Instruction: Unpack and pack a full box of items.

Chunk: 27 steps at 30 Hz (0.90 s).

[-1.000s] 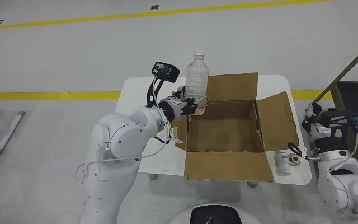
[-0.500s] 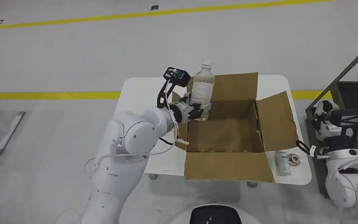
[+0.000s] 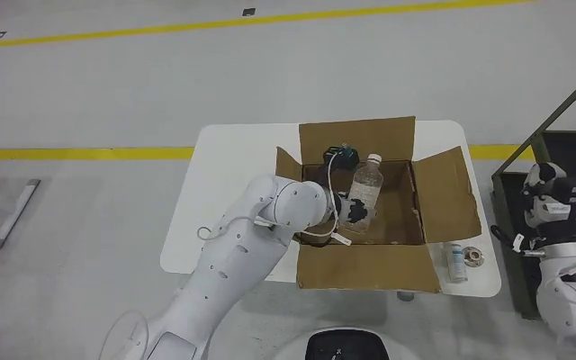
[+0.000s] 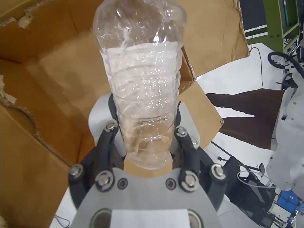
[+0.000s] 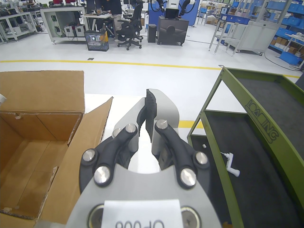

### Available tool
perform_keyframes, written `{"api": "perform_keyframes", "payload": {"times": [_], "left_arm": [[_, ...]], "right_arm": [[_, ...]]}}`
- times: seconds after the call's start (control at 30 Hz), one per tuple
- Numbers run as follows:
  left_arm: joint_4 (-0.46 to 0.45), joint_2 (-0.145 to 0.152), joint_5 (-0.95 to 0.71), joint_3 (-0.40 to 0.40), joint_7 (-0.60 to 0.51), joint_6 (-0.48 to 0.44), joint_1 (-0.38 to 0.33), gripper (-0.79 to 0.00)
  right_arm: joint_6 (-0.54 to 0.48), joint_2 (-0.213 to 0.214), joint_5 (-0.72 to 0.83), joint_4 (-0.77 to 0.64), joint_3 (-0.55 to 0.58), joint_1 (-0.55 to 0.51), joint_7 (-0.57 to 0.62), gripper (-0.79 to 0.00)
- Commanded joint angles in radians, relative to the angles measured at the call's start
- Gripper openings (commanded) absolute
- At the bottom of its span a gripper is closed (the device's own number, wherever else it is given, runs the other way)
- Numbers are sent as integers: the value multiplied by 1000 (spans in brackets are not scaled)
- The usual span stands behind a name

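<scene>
Over the floor of the open box (image 4: pixel 47 67), the left gripper (image 4: pixel 144 110) is clamped snug round the bottom end of the clear bottle (image 4: pixel 140 55), neck pointing away from it, I'd guess so it can be lowered in clear of the flaps (image 4: pixel 213 24).

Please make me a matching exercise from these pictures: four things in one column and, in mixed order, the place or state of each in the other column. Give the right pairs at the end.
Things
1. clear bottle
2. small white container
3. right gripper
4. white handle

Place or state
A. on the dark tray of the green cart
B. shut, holding nothing
C. in the left gripper, over the open cardboard box
D. on the table, outside the cardboard box

Pairs: 1-C, 2-D, 3-B, 4-A
</scene>
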Motion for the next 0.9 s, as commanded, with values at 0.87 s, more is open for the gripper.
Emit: {"api": "perform_keyframes", "payload": {"times": [0.87], "left_arm": [[89, -12, 19, 23, -29, 280, 44, -785]], "right_arm": [[-21, -4, 36, -18, -36, -15, 12, -785]]}}
